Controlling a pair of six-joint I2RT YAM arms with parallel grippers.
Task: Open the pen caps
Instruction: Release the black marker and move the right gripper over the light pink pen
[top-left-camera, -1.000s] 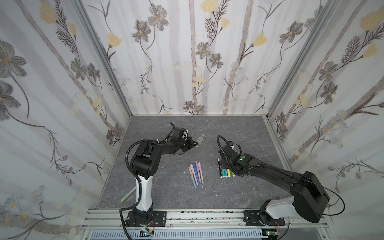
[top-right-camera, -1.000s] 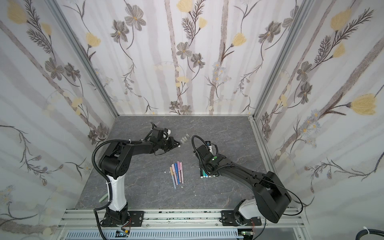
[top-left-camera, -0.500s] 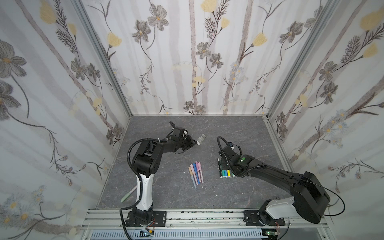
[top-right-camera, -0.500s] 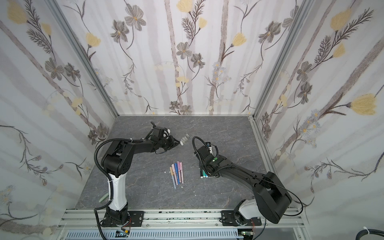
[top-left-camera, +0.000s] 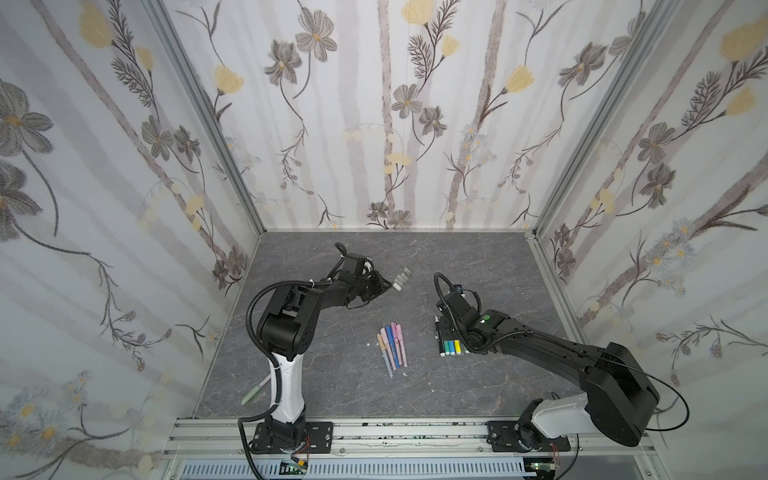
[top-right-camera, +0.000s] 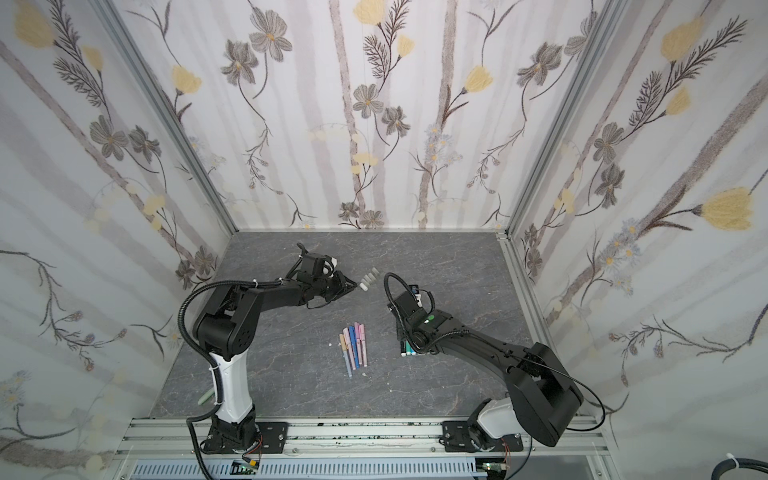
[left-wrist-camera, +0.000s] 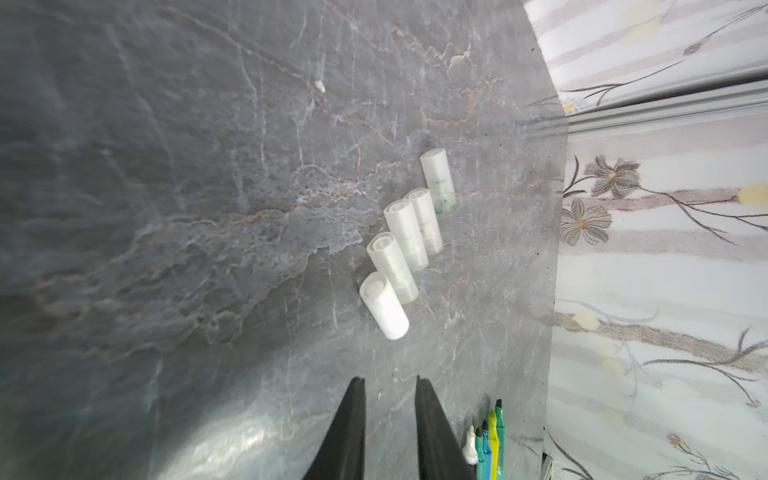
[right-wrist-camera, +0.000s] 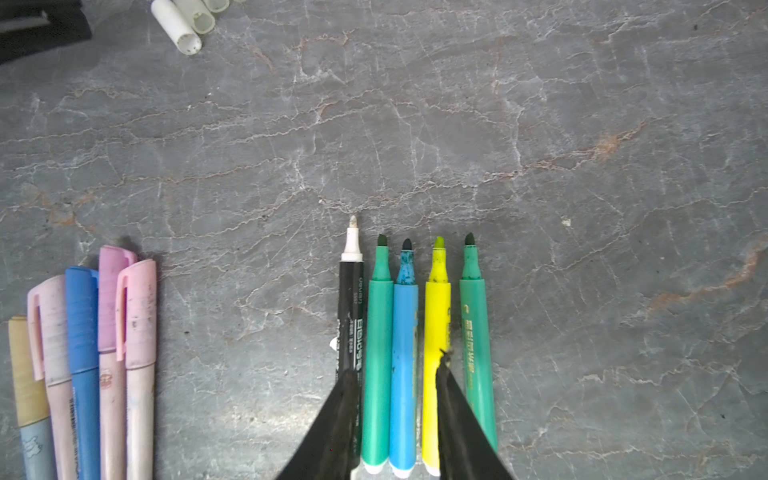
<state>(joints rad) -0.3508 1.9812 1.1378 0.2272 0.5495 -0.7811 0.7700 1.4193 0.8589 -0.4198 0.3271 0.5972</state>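
Note:
Several loose frosted white pen caps (left-wrist-camera: 392, 268) lie side by side in a slanted row, seen in both top views (top-left-camera: 402, 277) (top-right-camera: 369, 278). My left gripper (left-wrist-camera: 390, 380) is open just short of the nearest cap (left-wrist-camera: 384, 311), holding nothing, and shows in both top views (top-left-camera: 388, 286) (top-right-camera: 355, 285). My right gripper (right-wrist-camera: 397, 368) is open low over a row of uncapped markers (right-wrist-camera: 405, 332) (top-left-camera: 451, 347). Its fingers straddle the green and blue ones. Pastel pens (right-wrist-camera: 83, 332) (top-left-camera: 391, 343) lie bunched together with pink, blue and tan caps on.
A pale green pen (top-left-camera: 255, 392) lies on the grey mat beside the left arm's base. Patterned walls close in the back and both sides. A metal rail (top-left-camera: 415, 432) runs along the front edge.
My left gripper's jaws have parted, and a white cap now lies free at the near end of the row. The right arm has barely moved.

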